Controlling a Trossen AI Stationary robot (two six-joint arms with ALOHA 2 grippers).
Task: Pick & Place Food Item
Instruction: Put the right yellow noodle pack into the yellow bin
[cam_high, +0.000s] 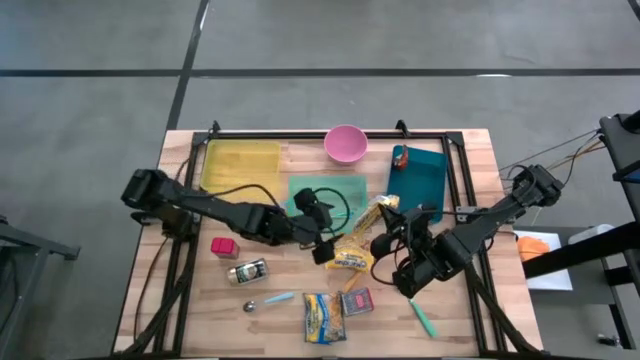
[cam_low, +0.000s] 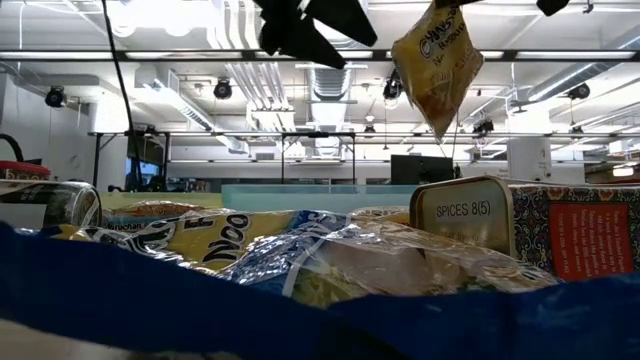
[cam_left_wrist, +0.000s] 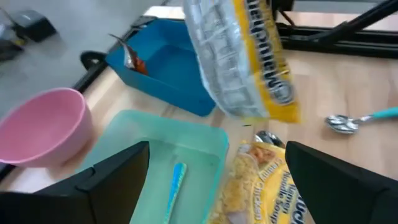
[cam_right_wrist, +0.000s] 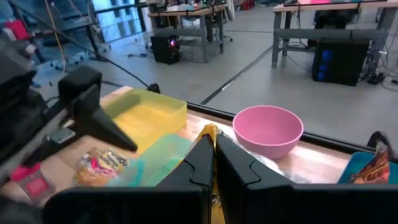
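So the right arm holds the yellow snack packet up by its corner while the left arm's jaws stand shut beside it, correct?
Not quite. The right gripper does pinch the yellow snack packet aloft, but the left gripper has its jaws open, not shut. The left wrist view shows its two fingers spread wide apart, with the packet hanging beyond them.

My wooden table (cam_high: 480, 160) is carrying a yellow tray (cam_high: 241, 165), a green tray (cam_high: 345, 190), a blue tray (cam_high: 420, 175) and a pink bowl (cam_high: 346, 144) along its far side. Nearer me, a pink block (cam_high: 224, 247), a tin can (cam_high: 248, 271), a spoon (cam_high: 268, 300), a noodle packet (cam_high: 323, 318), a spice tin (cam_high: 357, 301) and a teal-handled spoon (cam_high: 424, 319) are lying on the wood.
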